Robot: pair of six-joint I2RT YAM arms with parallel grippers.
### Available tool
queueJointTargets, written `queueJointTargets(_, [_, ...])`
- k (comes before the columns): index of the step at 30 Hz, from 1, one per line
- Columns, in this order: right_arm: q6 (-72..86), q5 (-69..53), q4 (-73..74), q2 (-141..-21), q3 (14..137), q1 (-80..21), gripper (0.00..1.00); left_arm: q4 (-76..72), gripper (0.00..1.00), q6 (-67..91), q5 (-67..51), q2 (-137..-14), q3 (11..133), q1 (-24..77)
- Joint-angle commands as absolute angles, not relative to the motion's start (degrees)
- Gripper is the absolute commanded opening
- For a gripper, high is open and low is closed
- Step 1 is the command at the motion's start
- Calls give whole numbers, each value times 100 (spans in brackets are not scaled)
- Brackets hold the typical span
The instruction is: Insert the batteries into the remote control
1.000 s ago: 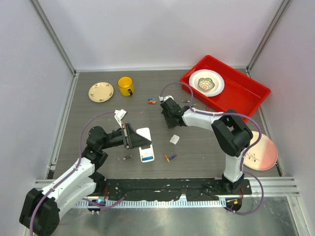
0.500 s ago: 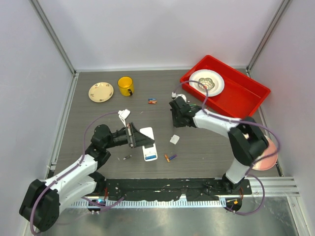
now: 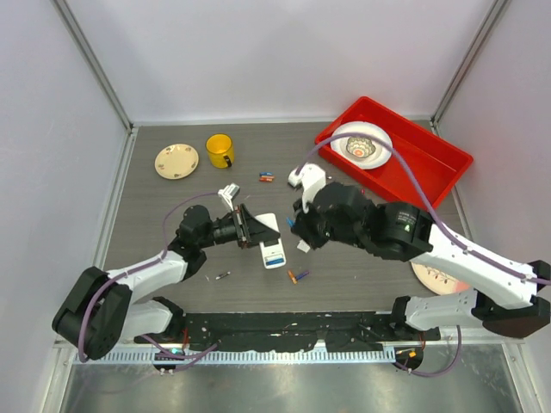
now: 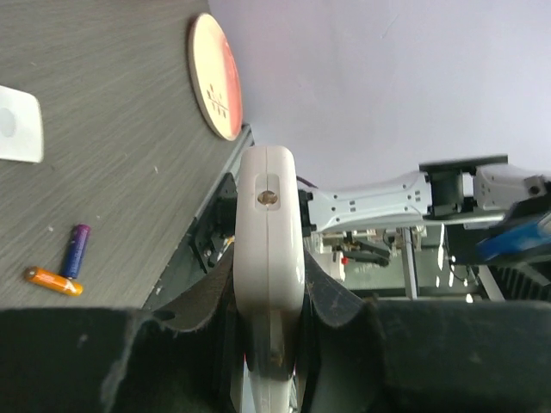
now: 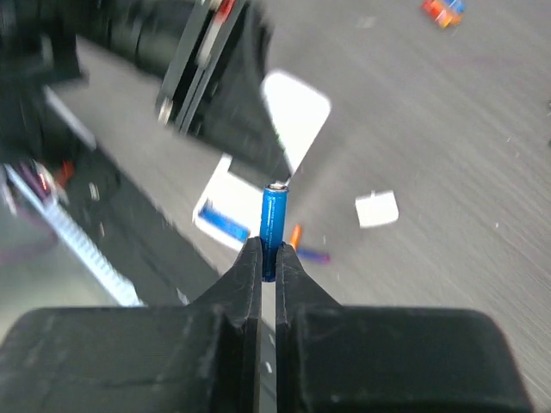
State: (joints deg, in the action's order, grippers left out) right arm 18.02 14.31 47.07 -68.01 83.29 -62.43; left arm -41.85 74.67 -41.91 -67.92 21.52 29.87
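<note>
My left gripper (image 3: pixel 256 231) is shut on the white remote control (image 3: pixel 272 244), whose blue patch is at its near end. In the left wrist view the remote (image 4: pixel 269 215) stands edge-on between the fingers. My right gripper (image 3: pixel 294 223) is shut on a blue battery (image 5: pixel 274 224) and holds it upright just above and right of the remote (image 5: pixel 297 110). An orange battery (image 3: pixel 293 277) and a purple battery (image 3: pixel 302 274) lie on the table near the remote. More batteries (image 3: pixel 267 177) lie farther back.
A small white square piece (image 3: pixel 304 245) lies right of the remote. A yellow cup (image 3: pixel 219 151) and small plate (image 3: pixel 176 160) stand at the back left. A red tray (image 3: pixel 413 168) with a bowl (image 3: pixel 362 144) is at the back right. A pink plate (image 3: pixel 443 277) lies under the right arm.
My right arm has swung from the back middle toward the remote. My left gripper has carried the remote to the right, closer to the right gripper.
</note>
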Motion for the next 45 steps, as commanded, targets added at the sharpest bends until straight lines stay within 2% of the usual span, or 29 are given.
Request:
queueJointTargets(1, [994,1643,6792,-7066,8683,-7188,1,-4905,0,7655,-4728,-6987,2566,3216])
queueJointTargets(4, [590,2056,7145,-7110,8579,-7706,1,-4878,0,7708,-5009,-7145,2610,3418])
queueJointTargets(8, [159,1732,7128,-7067,8403,-8287,1,-4581,0,7577,-5308,-7084,2610,3744])
queueJointTargets(12, [-139,1600,7005,-7206,8516,-8455,1,-3168,0,6708,-5186,-6759,2707,3946])
queueJointTargets(14, [-316,1512,6987,-7338,8560,-8490,1,-3059,0,6662,-5185,-6671,2716,3955])
queueJointTargets(27, [-308,748,6855,-8226,9026,-8692,1,-3382,0,6767,-4913,-6714,2470,4008])
queueJointTargets(45, [-352,852,6486,-8552,8728,-8719,1,-3911,0,7049,-4641,-6662,2232,4113])
